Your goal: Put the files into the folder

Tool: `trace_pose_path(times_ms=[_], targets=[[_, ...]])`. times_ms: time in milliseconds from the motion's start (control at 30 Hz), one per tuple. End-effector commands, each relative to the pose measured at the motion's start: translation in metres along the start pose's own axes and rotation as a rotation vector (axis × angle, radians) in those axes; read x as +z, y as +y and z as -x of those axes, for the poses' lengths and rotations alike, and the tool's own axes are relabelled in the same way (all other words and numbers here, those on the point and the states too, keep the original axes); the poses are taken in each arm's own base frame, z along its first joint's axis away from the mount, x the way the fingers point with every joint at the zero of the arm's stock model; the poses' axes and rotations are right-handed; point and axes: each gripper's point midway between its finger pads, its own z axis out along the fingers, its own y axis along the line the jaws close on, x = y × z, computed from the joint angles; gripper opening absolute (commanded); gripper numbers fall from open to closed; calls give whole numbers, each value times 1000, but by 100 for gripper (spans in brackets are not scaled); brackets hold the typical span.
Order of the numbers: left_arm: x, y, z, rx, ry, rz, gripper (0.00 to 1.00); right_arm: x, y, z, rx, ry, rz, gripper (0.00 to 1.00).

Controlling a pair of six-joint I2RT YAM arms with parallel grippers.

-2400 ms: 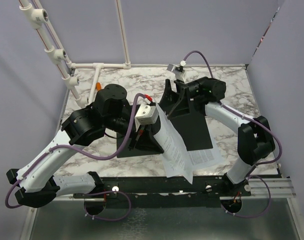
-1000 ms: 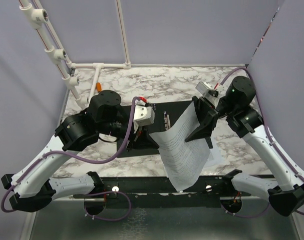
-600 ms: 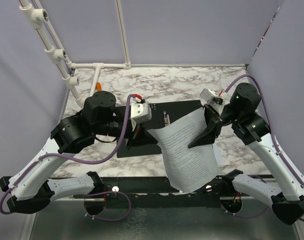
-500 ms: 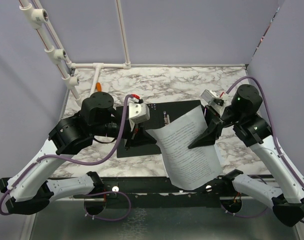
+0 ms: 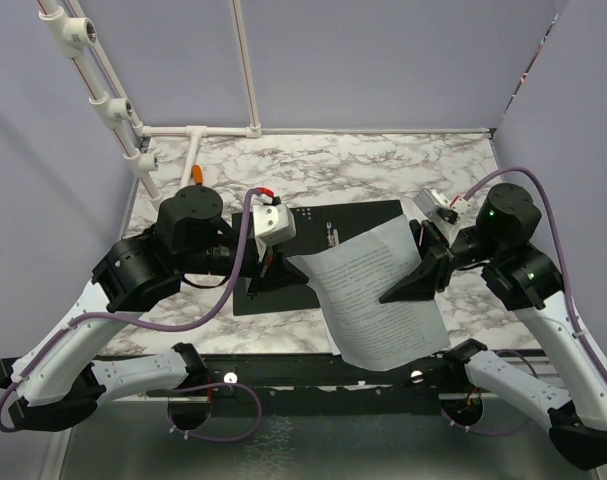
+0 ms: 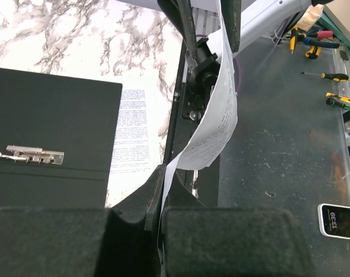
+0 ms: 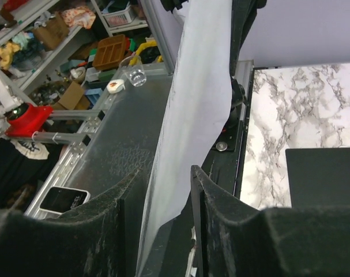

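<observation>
Marble table [image 5: 383, 165], purple-grey walls around it. folder [image 5: 363, 215] lies open and flat mid-table, black inside up, spine clip [image 5: 331, 238] showing. One page of the files [image 5: 378, 300] is off the table, slung between both arms over the folder's right half and the near table edge.

left gripper [image 5: 285, 268]: jaws pinched together on the page's left corner. In the left wrist view the paper runs out from the closed fingers and curls away.

right gripper [image 5: 393, 295]: at the page's right edge. The page sits in the gap between the fingers [image 7: 128, 196]; jaws apart, gap wider than the paper, no clamp visible.

second sheet [image 6: 134, 138] lies flat on the marble against the folder's edge.
</observation>
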Motion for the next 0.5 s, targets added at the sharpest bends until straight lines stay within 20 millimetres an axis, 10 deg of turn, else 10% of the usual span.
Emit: trace_pose_path(times_ms=[0,467], targets=[[-3,5,-1,-3,12,41,0,-3,-5,-7,48,10,-114,40],[-4,8,-1,2,26,57,0,-16,2,-19,91,19,-297,31]])
